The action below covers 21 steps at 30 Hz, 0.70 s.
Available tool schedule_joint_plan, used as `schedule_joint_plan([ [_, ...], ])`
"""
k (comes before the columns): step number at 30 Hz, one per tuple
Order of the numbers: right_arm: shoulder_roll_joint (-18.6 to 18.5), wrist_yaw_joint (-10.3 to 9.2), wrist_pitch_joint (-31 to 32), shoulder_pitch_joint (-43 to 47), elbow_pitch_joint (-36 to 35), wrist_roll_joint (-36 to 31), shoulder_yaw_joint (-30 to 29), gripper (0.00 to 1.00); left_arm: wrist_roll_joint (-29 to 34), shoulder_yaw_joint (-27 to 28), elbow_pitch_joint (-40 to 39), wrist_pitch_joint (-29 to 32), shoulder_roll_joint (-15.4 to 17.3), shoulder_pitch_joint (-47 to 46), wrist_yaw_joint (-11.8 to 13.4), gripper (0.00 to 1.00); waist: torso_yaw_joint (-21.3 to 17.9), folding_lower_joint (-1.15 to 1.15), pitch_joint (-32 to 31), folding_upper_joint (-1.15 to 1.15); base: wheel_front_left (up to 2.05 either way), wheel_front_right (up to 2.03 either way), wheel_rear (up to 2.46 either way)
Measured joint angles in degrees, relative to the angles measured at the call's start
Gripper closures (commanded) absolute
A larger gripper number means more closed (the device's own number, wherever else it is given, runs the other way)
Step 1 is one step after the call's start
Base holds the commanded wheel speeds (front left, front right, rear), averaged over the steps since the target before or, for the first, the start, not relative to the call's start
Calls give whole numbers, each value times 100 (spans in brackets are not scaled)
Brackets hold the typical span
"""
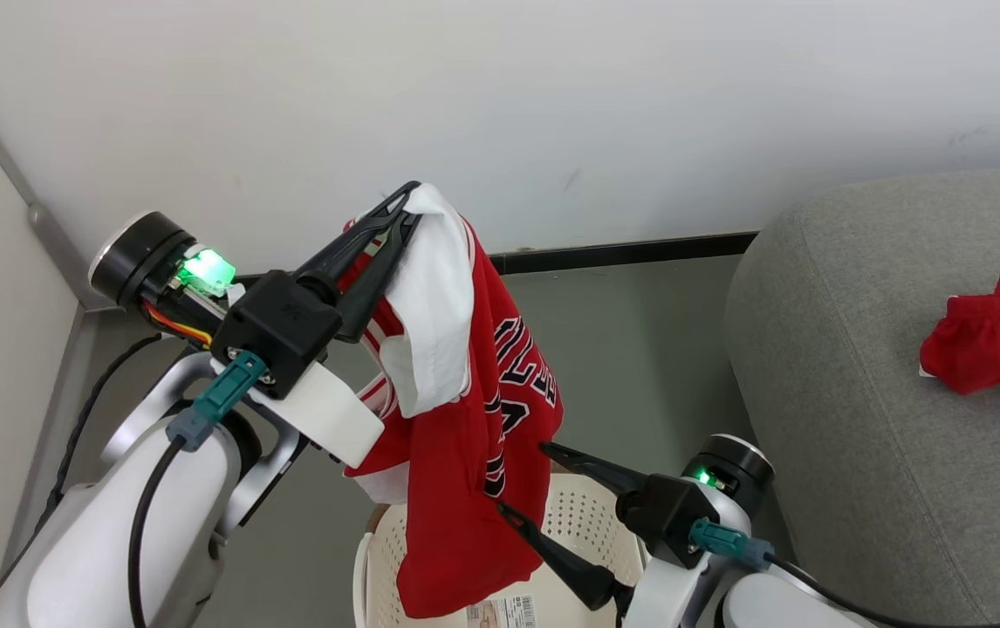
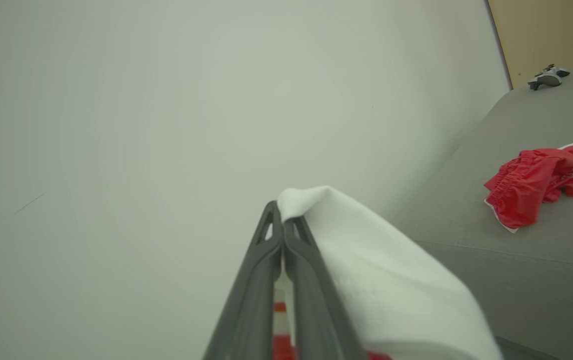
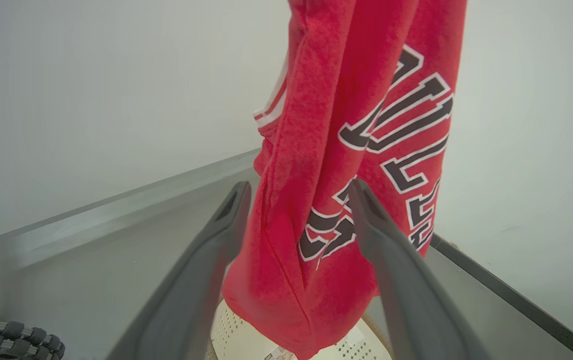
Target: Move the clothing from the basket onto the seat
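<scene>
Jersey pinched by raised left end effector, right end effector spread lower

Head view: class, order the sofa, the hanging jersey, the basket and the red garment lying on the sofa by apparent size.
1. sofa
2. hanging jersey, though it is nearer the camera, which enlarges it
3. basket, partly hidden
4. red garment

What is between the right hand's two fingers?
The jersey, hanging from the shut left hand above the basket, drops between the fingers of the open right hand. The right wrist view shows it plainly.
</scene>
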Motion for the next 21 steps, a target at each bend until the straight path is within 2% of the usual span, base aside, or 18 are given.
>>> schedule_joint_plan([
  [5, 12, 0, -38, -104, 205, -30, -10, 0, -2, -60, -132, 194, -38, -136, -51, 100, 36, 0, -23, 0, 0, 0, 0],
  [21, 524, 0, -382, -369, 904, 168, 25, 0, -54, -310, -375, 656, -169, -304, -193, 100, 191, 0, -52, 0, 0, 0, 0],
])
